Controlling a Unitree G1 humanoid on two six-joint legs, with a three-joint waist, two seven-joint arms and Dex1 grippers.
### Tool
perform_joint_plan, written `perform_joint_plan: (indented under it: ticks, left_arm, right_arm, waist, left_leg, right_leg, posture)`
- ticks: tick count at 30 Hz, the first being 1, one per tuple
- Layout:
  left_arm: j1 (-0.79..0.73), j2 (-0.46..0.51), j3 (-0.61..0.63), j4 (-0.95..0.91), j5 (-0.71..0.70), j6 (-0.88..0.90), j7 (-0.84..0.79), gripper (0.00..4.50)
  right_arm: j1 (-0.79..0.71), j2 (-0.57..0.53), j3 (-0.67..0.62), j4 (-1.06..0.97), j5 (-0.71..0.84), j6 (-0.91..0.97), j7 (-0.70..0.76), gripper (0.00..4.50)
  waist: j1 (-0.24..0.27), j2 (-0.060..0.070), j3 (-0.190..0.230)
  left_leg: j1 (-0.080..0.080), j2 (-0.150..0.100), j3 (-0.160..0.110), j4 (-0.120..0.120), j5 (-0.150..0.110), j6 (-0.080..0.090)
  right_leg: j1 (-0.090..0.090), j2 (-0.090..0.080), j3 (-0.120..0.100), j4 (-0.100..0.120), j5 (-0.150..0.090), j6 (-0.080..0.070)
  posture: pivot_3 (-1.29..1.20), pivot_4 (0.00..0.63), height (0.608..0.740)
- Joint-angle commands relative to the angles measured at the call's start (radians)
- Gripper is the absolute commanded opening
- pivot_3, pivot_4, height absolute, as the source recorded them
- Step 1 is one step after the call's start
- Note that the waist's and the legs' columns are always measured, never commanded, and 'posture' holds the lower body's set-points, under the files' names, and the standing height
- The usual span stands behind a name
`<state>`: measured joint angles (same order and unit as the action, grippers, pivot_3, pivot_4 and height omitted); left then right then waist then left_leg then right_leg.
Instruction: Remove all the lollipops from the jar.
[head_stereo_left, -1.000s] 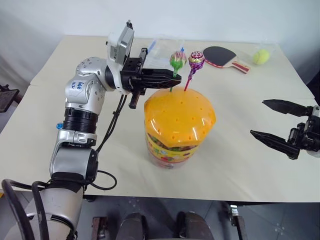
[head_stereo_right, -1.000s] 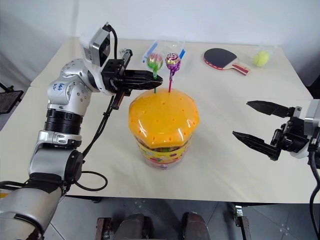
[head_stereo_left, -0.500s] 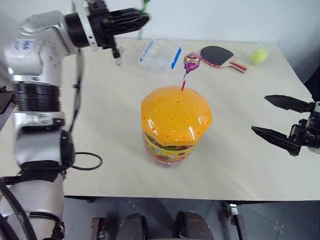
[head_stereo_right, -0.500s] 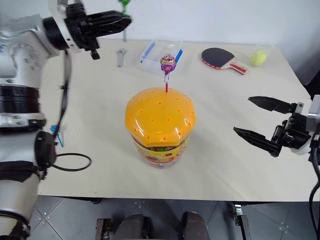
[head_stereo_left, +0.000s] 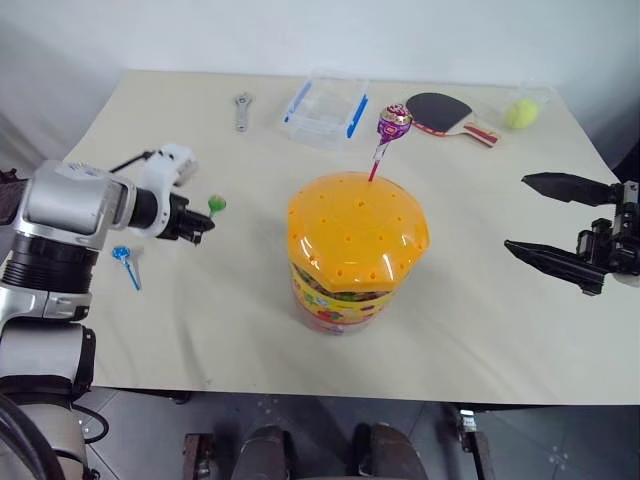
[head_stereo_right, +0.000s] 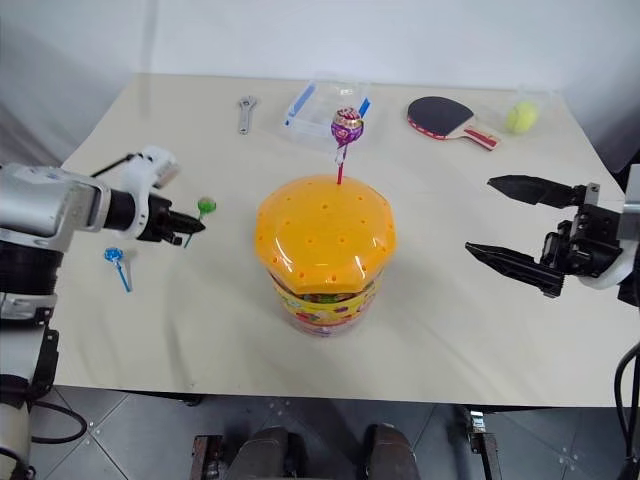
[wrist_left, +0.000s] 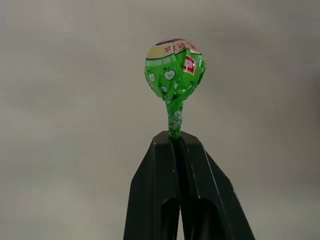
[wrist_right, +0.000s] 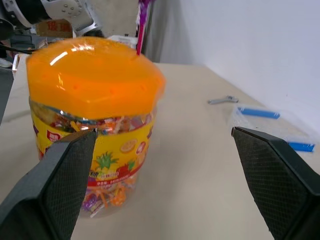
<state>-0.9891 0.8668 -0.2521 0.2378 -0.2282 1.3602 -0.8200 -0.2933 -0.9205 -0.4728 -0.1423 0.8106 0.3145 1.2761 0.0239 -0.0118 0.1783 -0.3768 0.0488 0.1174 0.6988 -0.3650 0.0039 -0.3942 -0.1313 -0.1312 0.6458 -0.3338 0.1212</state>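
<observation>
**Operator:** Left wrist view gives me the green lollipop pinched by its stick between my left gripper's two black fingers, which are clamped together on it with the wrapped head standing out past the tips. From the head camera that gripper is low over the table on my left side, well apart from the jar.

**Second:** And where does it go down?

**Operator:** The blue lollipop already lies flat on the table, just beside my left arm on the near side, so I judge the green one belongs next to it. Its stick runs across the fingers at the tips, so opening should drop it onto the table.

**Second:** What is left in the jar?

**Operator:** The purple lollipop. It stands upright with its stick in a hole of the orange lid, toward the far side of the dome, head well above it. Its long axis is nearly vertical, tilted a little to the right, so I judge it needs a pull straight up.

**Second:** Which arm takes it?

**Operator:** My right gripper hangs off to the right of the jar, fingers spread wide and holding nothing, pointing across toward it. The right wrist view has the jar off to the left, partly behind one of those fingers. It looks about as near to the jar as the left and it is free, but its fingers lie level, so either arm would have to reach over the dome.
</observation>
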Motion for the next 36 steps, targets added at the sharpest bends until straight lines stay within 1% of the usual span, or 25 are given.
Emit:
perform_joint_plan:
  ticks: [1, 3, 5, 6, 11, 12, 13, 14, 15, 19, 22, 24, 25, 28, 31, 36]
  left_arm:
    - [0.014, 0.02, -0.038, -0.003, 0.015, 0.017, 0.009, 0.03]
    - [0.01, 0.021, -0.055, 0.008, 0.017, 0.03, 0.015, 0.03]
    - [-0.002, 0.035, -0.062, -0.002, 0.006, 0.051, 0.008, 0.56]
    - [-0.008, 0.049, -0.067, -0.017, 0.001, 0.058, 0.001, 0.72]
    - [-0.044, 0.125, -0.102, -0.113, -0.026, 0.091, -0.042, 2.27]
    - [-0.058, 0.136, -0.109, -0.13, -0.027, 0.087, -0.048, 2.49]
    - [-0.069, 0.144, -0.114, -0.141, -0.029, 0.085, -0.052, 2.87]
    - [-0.094, 0.152, -0.121, -0.15, -0.027, 0.076, -0.06, 3.08]
    - [-0.131, 0.154, -0.123, -0.15, -0.02, 0.044, -0.07, 3.44]
    - [-0.216, 0.126, -0.114, -0.115, -0.009, -0.055, -0.096, 4.48]
    - [-0.264, 0.018, -0.012, -0.053, -0.059, -0.267, -0.139, 4.48]
    - [-0.266, -0.104, 0.111, 0.014, -0.13, -0.498, -0.185, 4.48]
    - [-0.268, -0.151, 0.143, 0.048, -0.155, -0.576, -0.228, 4.48]
    - [-0.266, -0.251, 0.216, 0.112, -0.22, -0.758, -0.351, 4.48]
    - [-0.263, -0.338, 0.272, 0.161, -0.32, -0.867, -0.538, 4.48]
    - [-0.294, -0.416, 0.266, 0.284, -0.337, -0.962, -0.746, 4.48]
  right_arm:
    - [-0.02, 0.0, -0.001, -0.002, 0.002, -0.008, 0.004, 4.5]
    - [-0.025, 0.0, 0.001, 0.0, 0.001, -0.007, 0.003, 4.5]
    - [-0.029, -0.003, 0.001, 0.001, 0.001, -0.005, 0.001, 4.5]
    - [-0.026, -0.005, -0.001, 0.0, 0.0, -0.004, 0.002, 4.5]
    - [-0.012, -0.01, -0.016, -0.002, -0.003, -0.007, 0.001, 4.5]
    - [-0.011, -0.011, -0.019, -0.001, -0.005, -0.01, 0.0, 4.5]
    - [-0.01, -0.012, -0.021, -0.001, -0.006, -0.012, -0.001, 4.5]
    - [-0.01, -0.012, -0.023, -0.001, -0.007, -0.013, -0.001, 4.5]
    - [-0.01, -0.012, -0.025, -0.003, -0.007, -0.013, -0.003, 4.5]
    - [-0.008, -0.014, -0.03, -0.001, -0.01, -0.017, -0.002, 4.5]
    - [-0.006, -0.015, -0.04, -0.004, -0.012, -0.024, -0.005, 4.5]
    - [0.004, -0.012, -0.058, -0.024, -0.005, -0.02, -0.016, 4.5]
    - [0.013, -0.01, -0.069, -0.037, -0.002, -0.018, -0.023, 4.5]
    - [0.038, -0.008, -0.094, -0.066, 0.006, -0.012, -0.037, 4.5]
    - [0.078, -0.006, -0.13, -0.104, 0.013, -0.002, -0.059, 4.5]
    - [0.135, 0.002, -0.173, -0.148, 0.024, 0.003, -0.089, 4.5]
  waist:
    - [0.0, 0.0, 0.0]
    - [0.002, 0.0, 0.0]
    - [0.003, 0.0, 0.0]
    - [0.002, 0.0, 0.0]
    - [0.002, 0.0, 0.0]
    - [0.002, 0.0, 0.0]
    - [0.003, 0.0, 0.0]
    - [0.004, 0.0, 0.0]
    - [0.006, 0.0, 0.0]
    - [0.005, 0.0, 0.0]
    - [0.007, 0.0, 0.0]
    - [0.013, 0.0, 0.0]
    - [0.013, 0.0, 0.0]
    - [0.007, 0.0, 0.0]
    - [0.002, 0.0, 0.0]
    - [0.0, 0.0, 0.0]
  left_leg:
    - [0.0, 0.0, 0.0, 0.0, 0.0, 0.0]
    - [0.0, 0.0, 0.0, 0.0, 0.0, 0.0]
    - [0.0, 0.0, 0.0, 0.0, 0.0, 0.0]
    - [0.0, 0.0, 0.0, 0.0, 0.0, 0.0]
    - [0.0, 0.0, 0.0, 0.0, 0.0, 0.0]
    - [0.0, 0.0, 0.0, 0.0, 0.0, 0.0]
    - [0.0, 0.0, 0.0, 0.0, 0.0, 0.0]
    - [0.0, 0.0, 0.0, 0.0, 0.0, 0.0]
    - [0.0, 0.0, 0.0, 0.0, 0.0, 0.0]
    - [-0.001, 0.0, 0.0, 0.001, 0.0, 0.0]
    - [-0.001, 0.0, 0.0, 0.001, 0.0, 0.0]
    - [-0.001, 0.0, 0.0, 0.001, 0.0, 0.0]
    - [-0.001, 0.0, 0.0, 0.002, 0.0, 0.0]
    - [-0.002, 0.0, 0.0, 0.002, 0.0, 0.0]
    - [-0.002, 0.0, 0.001, 0.002, 0.0, 0.0]
    - [-0.002, 0.0, 0.001, 0.002, 0.0, 0.0]
  right_leg:
    - [0.0, 0.0, 0.0, 0.0, 0.0, 0.0]
    - [0.0, 0.0, 0.0, 0.0, 0.0, 0.0]
    - [0.0, 0.0, 0.0, 0.0, 0.0, 0.0]
    - [0.0, 0.0, 0.0, 0.0, 0.0, 0.0]
    - [0.0, 0.0, 0.0, 0.0, 0.0, 0.0]
    - [0.0, 0.0, 0.0, 0.0, 0.0, 0.0]
    - [0.0, 0.0, 0.001, 0.0, 0.0, 0.0]
    - [0.0, 0.0, 0.001, 0.0, 0.0, 0.0]
    - [0.0, 0.0, 0.001, 0.0, 0.0, 0.0]
    - [0.0, 0.0, 0.0, 0.0, 0.0, 0.0]
    - [0.0, 0.0, 0.0, 0.0, 0.0, 0.0]
    - [0.0, -0.001, 0.0, 0.0, 0.0, 0.0]
    - [0.0, -0.001, -0.001, 0.0, 0.0, 0.0]
    - [0.0, -0.001, -0.001, 0.0, 0.0, 0.0]
    - [-0.001, -0.001, -0.002, 0.0, 0.0, 0.0]
    - [-0.001, 0.0, -0.002, 0.0, 0.0, 0.0]
  posture:
    - [0.0, 0.15, 0.74]
    - [0.0, 0.15, 0.74]
    - [0.0, 0.15, 0.74]
    - [0.0, 0.15, 0.74]
    - [0.0, 0.15, 0.74]
    - [0.0, 0.15, 0.74]
    - [0.0, 0.15, 0.74]
    - [0.0, 0.15, 0.74]
    - [0.0, 0.15, 0.74]
    - [0.0, 0.15, 0.74]
    - [0.0, 0.15, 0.74]
    - [0.0, 0.15, 0.74]
    - [0.0, 0.15, 0.74]
    - [0.0, 0.15, 0.74]
    - [0.0, 0.15, 0.74]
    - [0.0, 0.15, 0.74]
